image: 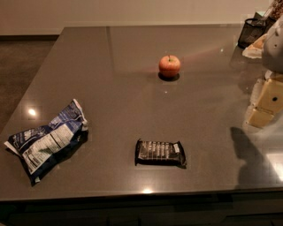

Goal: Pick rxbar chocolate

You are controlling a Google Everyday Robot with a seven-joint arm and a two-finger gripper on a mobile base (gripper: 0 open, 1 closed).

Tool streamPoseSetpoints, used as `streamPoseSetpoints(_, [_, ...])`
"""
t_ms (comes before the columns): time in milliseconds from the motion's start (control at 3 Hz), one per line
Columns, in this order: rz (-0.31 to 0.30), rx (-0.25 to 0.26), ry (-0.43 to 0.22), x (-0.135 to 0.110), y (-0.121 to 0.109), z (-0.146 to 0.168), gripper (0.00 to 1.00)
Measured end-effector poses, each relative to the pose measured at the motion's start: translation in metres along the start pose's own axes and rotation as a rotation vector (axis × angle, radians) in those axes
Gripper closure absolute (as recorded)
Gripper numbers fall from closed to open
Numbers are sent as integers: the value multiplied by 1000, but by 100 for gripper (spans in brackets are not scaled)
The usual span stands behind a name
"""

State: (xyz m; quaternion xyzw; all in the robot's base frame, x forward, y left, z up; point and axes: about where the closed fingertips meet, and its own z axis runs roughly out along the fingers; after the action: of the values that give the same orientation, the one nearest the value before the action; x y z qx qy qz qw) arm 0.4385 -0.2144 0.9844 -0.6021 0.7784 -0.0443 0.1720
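Closest to the front edge of the dark, glossy surface (115,110) lies the rxbar chocolate (160,153). It is flat, its long side parallel to that edge, with the black wrapper's rows of white text facing up and both crimped ends showing. It sits apart from everything else. Well to its left, a blue-and-white chip bag (46,141) lies crumpled on its side, one end pointing toward the near left corner and its printed panel turned upward. To the right of the bar, and apart from it, a dark shadow (250,154) falls across the surface near the right edge.

Above that shadow, at the right border of the view, hangs the pincer (264,106), pale cream blocks partly cut off by the frame. It is to the right of the bar and farther back, not touching it. Whether it is released or clenched I cannot tell from here. The white bulk of the arm (275,46) rises behind it.

Farther back, around the middle of the surface, a reddish-orange apple (169,66) stands alone, stem up. In the far right corner sits a black mesh cup (251,32), with one finger of the pincer showing just beside it. Beyond the far edge runs a pale wall (132,11), and brown floor (22,62) shows at the left
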Motion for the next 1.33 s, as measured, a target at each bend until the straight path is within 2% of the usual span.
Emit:
streamPoseSetpoints(333, [-2,0,-2,-1,1,1,0])
streamPoseSetpoints(667, [-24,-24,-22,-10,15,22,0])
streamPoseSetpoints(1000, [-75,-90,-74,-28,37,65,0])
streamPoseSetpoints(1333, [-103,-138,-97,-38,48,89,0])
